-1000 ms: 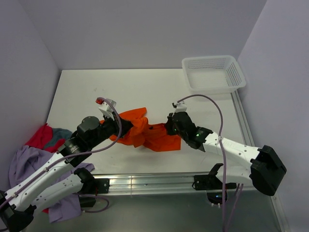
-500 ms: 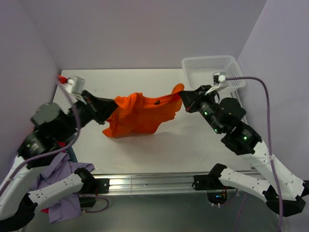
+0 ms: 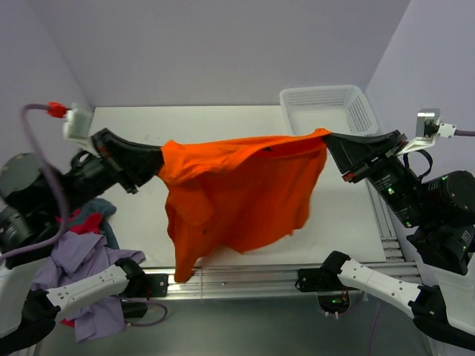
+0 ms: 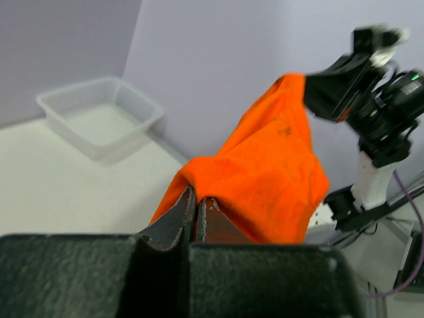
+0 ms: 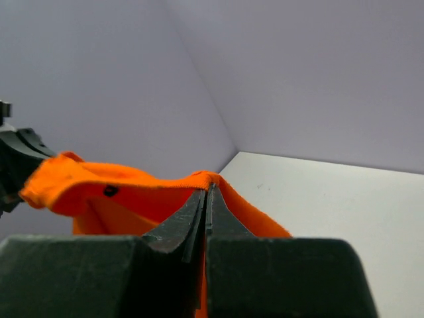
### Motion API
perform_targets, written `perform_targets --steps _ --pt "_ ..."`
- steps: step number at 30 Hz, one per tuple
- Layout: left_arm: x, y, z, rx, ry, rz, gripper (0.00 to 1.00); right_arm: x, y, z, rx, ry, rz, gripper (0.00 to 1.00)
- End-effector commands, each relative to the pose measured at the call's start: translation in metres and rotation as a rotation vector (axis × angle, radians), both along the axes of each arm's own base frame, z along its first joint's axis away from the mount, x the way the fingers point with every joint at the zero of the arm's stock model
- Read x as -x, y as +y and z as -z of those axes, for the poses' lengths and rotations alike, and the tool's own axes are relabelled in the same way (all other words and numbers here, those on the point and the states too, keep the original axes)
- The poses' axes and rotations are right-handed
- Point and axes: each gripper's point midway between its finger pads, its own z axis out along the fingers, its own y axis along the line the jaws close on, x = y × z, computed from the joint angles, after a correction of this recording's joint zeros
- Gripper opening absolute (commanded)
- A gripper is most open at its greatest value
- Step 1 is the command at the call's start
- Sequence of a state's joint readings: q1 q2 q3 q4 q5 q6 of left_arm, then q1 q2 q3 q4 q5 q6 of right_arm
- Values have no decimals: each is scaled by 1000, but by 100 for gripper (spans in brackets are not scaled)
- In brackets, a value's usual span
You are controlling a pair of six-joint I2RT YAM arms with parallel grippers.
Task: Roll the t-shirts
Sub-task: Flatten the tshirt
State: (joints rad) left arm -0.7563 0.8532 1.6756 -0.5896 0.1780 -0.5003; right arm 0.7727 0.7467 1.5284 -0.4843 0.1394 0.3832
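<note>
The bright orange t-shirt [image 3: 237,196] hangs stretched in the air between my two grippers, high above the white table [image 3: 215,126]. My left gripper [image 3: 157,162] is shut on its left top corner; in the left wrist view [image 4: 195,192] the fabric [image 4: 265,179] bunches at the fingertips. My right gripper [image 3: 326,139] is shut on the right top corner, also seen in the right wrist view [image 5: 207,191], where the shirt [image 5: 126,192] stretches away to the left. In the top view, only the shirt's lower left tip reaches over the table's front rail. A lavender shirt [image 3: 70,256], a red one [image 3: 87,222] and a grey-teal one [image 3: 107,230] lie heaped at the left.
A white mesh basket [image 3: 328,113] stands at the table's far right corner; it also shows in the left wrist view [image 4: 99,116]. Grey walls close in the table on three sides. A metal rail [image 3: 245,278] runs along the front edge.
Both grippers have risen and moved apart with the orange shirt, lifting it off the table. It went from a crumpled bunch to hanging spread open between them.
</note>
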Motion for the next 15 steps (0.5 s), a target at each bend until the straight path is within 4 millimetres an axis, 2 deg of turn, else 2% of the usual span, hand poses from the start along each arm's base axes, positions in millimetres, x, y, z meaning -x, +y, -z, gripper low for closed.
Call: perform_targets --steps 1,2,3,5,9,10,11,12,13,14,15 --pt "-6 -26 22 -6 56 87 0 -3 -11 11 53 29 56 0" --pt "-8 -31 24 4 57 100 0 -6 -9 17 62 41 60 0" --pt "-15 -39 41 -15 90 107 0 -8 -8 21 66 53 62 0" --pt "-23 -44 52 0 133 93 0 -19 -5 33 82 78 93 0" --pt "-66 -43 79 -5 212 -88 0 -57 10 49 135 121 180 0" --pt "-75 -42 83 -13 225 -128 0 -78 26 57 174 145 197 0" --pt "-94 -45 95 -43 262 -176 0 -86 31 53 178 144 207 0" --pt "-103 -45 101 -56 281 -192 0 -97 40 54 191 150 209 0" --pt "-111 -45 107 -58 314 -157 0 -118 58 57 206 162 207 0" --pt "-125 -46 118 -59 352 -140 0 -130 68 60 210 171 196 0" --pt "-140 -41 141 -34 439 -143 0 -144 80 64 196 187 138 0"
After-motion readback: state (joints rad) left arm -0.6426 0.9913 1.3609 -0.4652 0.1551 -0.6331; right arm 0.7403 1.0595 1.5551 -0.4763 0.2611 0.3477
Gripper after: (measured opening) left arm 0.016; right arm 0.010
